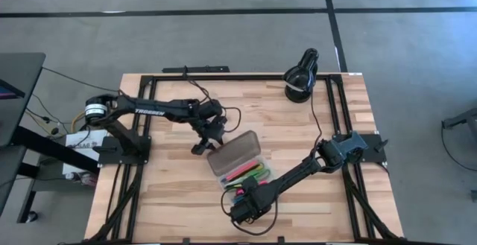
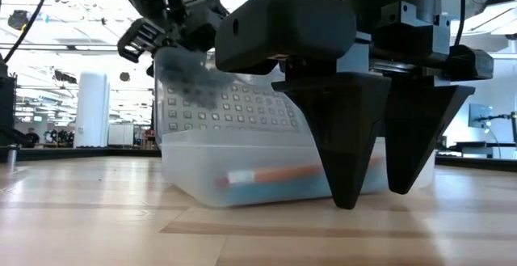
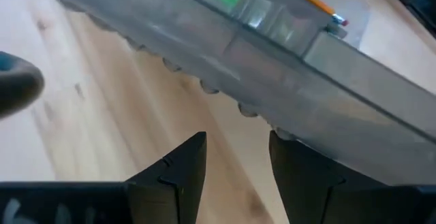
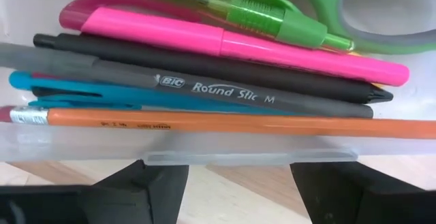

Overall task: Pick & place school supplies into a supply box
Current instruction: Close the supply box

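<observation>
While the small clear plastic supply box lies diagonally mid-worktop, pens and scissors inside, its grey dotted lid raised toward the far edge, the left hand, unclenched, hangs just beyond it, the right hand spread by the near wall.

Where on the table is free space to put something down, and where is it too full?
Free: the table between lamp and right arm base, and its corner below the left arm base. Crowded: the middle, where the left gripper, box and right gripper cluster.
</observation>
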Available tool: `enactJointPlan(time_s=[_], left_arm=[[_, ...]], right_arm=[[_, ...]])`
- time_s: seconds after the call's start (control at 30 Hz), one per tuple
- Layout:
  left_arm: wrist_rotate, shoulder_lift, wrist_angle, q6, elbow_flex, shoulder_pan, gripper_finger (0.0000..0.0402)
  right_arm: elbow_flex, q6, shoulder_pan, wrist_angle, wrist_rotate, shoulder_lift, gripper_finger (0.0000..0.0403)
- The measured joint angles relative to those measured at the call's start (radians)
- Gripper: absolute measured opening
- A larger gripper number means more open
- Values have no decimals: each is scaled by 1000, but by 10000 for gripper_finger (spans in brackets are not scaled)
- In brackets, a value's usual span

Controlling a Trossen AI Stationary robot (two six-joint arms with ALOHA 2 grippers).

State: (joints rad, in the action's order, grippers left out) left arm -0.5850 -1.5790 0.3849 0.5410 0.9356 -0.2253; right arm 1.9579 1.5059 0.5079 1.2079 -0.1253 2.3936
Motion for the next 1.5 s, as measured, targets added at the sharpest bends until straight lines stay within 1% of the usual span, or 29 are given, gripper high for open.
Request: enactJointPlan(time_s=[0.2,0.37,0.47,0.7,0.8,0.97,1.1,1.5], left_arm=[[9,26,-15,-20,0,49,155],[14,55,-60,-50,0,76,155],[15,65,-73,-61,0,84,155],[15,68,-90,-76,0,103,155],[15,68,-99,-79,0,114,155],[13,67,-130,-95,0,132,155],[13,67,-163,-111,0,147,155],[27,66,-175,-116,0,152,155]], right_arm=[[0,-24,-6,-1,-5,0,237],[0,-54,-8,-5,-12,0,237],[-1,-90,-9,-11,-33,0,237],[-1,-175,-19,-17,-43,0,237],[-1,-172,-19,-19,-71,-1,237],[3,-170,-24,-22,-173,0,237],[14,-169,-27,-24,-224,0,237],[30,-169,27,-7,-222,-3,237]])
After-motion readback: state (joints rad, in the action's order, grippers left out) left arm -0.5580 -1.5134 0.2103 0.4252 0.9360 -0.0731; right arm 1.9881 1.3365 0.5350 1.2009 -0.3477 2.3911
